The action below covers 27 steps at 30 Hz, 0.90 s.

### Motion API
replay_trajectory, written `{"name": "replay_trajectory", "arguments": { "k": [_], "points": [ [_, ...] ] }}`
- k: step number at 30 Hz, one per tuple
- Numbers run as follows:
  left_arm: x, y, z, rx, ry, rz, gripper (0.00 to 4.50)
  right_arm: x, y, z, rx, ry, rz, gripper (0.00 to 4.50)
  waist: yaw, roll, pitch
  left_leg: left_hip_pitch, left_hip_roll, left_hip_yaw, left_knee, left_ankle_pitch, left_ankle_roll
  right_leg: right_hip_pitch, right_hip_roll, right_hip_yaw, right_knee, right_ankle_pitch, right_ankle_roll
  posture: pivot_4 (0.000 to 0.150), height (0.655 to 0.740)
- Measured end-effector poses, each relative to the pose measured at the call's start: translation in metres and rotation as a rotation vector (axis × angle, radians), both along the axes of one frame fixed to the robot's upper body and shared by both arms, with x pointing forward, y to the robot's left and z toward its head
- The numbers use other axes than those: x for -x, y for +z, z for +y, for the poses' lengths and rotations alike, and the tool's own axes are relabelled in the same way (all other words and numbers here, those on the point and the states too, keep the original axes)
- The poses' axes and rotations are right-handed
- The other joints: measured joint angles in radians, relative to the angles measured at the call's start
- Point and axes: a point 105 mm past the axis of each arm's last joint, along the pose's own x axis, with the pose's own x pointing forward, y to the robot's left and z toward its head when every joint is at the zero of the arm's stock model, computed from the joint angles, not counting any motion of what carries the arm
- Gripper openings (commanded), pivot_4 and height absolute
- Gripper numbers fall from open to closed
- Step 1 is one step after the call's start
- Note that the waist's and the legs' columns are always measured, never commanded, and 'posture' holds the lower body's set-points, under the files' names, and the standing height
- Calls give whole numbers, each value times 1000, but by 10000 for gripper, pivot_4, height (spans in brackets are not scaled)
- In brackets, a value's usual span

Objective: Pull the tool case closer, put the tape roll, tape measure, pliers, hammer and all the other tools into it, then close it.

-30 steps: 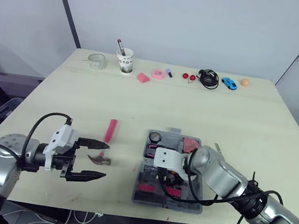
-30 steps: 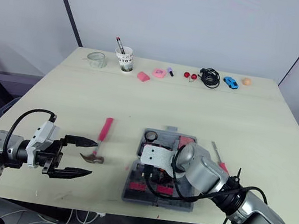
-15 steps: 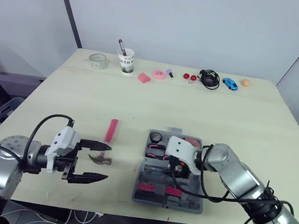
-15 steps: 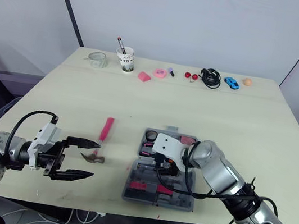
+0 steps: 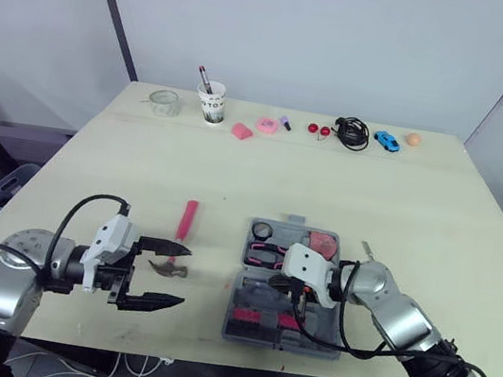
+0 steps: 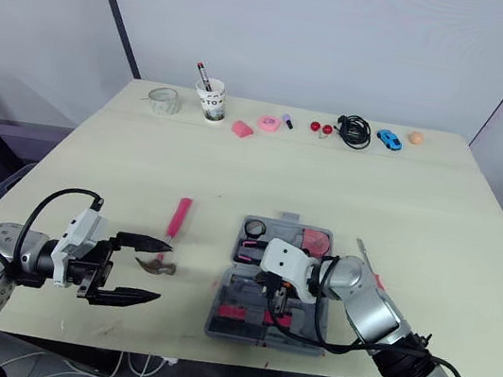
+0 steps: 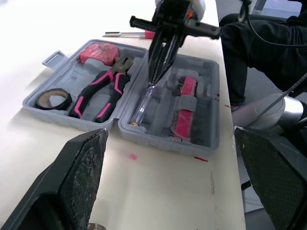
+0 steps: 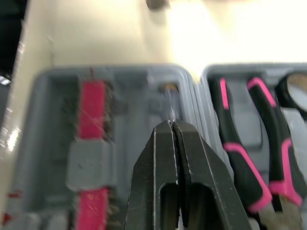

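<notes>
- My right gripper (image 5: 296,296) has pulled back a little over the open tool case (image 7: 204,86). Its jaws are together, and the screwdriver (image 7: 144,103) lies inside.
- My left gripper (image 5: 161,275) has its jaws apart, near the hammer (image 5: 181,238) on the tabletop (image 5: 328,191). I think the hammer goes in next.

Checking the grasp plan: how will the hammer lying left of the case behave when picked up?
Probably head-heavy: the hammer has a metal head on a slim pink handle, so held by the handle it may tip. It looks rigid, not floppy. Lying flat with its head crosswise, it seems unlikely to roll.
</notes>
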Motion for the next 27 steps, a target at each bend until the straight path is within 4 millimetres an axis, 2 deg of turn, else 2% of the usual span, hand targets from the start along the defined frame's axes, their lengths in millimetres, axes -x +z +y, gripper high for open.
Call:
{"name": "replay_trajectory", "arguments": {
  "k": [7,27],
  "points": [
    [-1,1,-1,0,-4,-6,45000,-5,-11,-6,33,-21,-1,590,0,0,0,0,0,0,0,0,0,0,0,0,0,0,0,1500,7400],
    [-2,0,0,2,14,-6,45000,-3,-15,-5,52,-6,-23,590,0,0,0,1,0,0,0,0,0,0,0,0,0,0,0,1500,7400]
  ]
}}
